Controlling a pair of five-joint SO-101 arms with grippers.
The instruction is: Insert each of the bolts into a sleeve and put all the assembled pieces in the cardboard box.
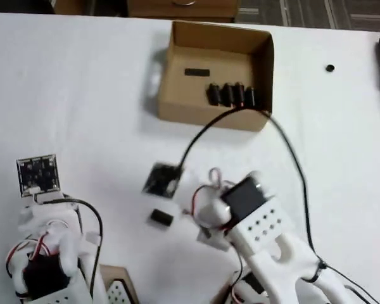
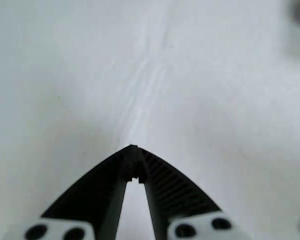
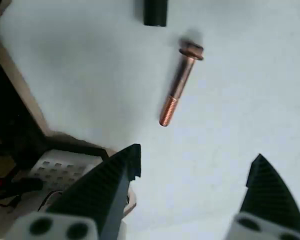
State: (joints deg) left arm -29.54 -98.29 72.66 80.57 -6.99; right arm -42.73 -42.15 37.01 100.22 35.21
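Right gripper (image 3: pixel 197 161): jaws spread, empty. Just ahead lies a copper bolt (image 3: pixel 180 85), flat on the table, with a black sleeve (image 3: pixel 155 12) near its head. The bolt is probably rigid, light and prone to rolling; pinch mid-shank. Left gripper (image 2: pixel 134 149): pressed together, empty. Smooth white table (image 1: pixel 82 95); the cardboard box (image 1: pixel 206 117), well apart, holds assembled pieces (image 1: pixel 231 95).

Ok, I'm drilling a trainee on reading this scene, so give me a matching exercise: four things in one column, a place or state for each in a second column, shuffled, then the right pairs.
Things:
1. copper bolt
2. left claw
3. right claw
4. assembled pieces

Places or states:
A. inside the cardboard box
B. open
C. shut
D. lying bare on the table

Pairs: 1-D, 2-C, 3-B, 4-A.
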